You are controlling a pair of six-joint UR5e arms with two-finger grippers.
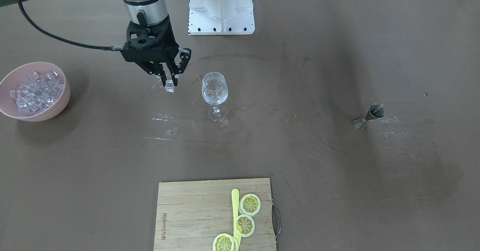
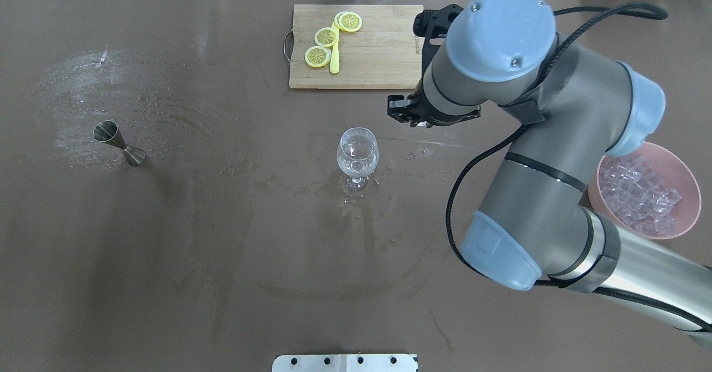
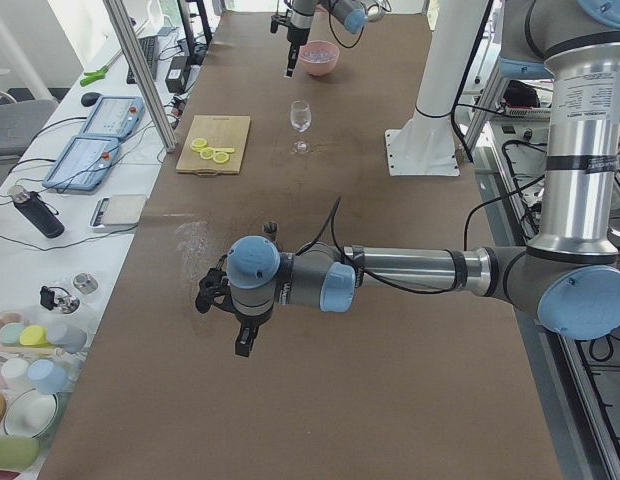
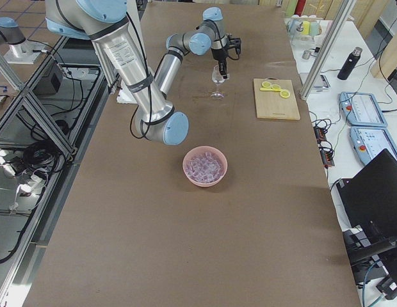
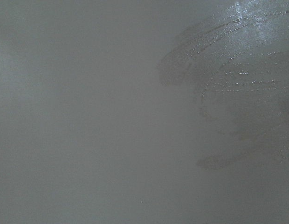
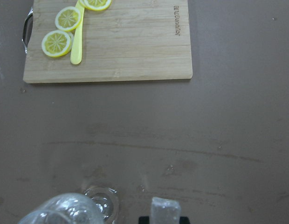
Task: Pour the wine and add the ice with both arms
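Wet brown table (image 1: 300, 149), right arm (image 1: 144, 3) angled down, right pincer (image 1: 169, 81) gripping ice cube (image 1: 170, 89) beside glass (image 1: 214, 89), left pincer (image 3: 244, 345) state untellable.

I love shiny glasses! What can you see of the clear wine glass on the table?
The clear stemmed wine glass stands upright on its round foot on the wet-streaked brown table, touching nothing else. Its bowl holds something clear, maybe ice. The black right gripper, pinching a small clear ice cube, hangs beside it.

Two arms (image 2: 534, 155); one glass (image 2: 357, 152), jigger (image 2: 119, 143), bowl (image 1: 60, 104), board (image 2: 378, 55); three lemon slices (image 2: 317, 56); many ice cubes (image 2: 639, 194)
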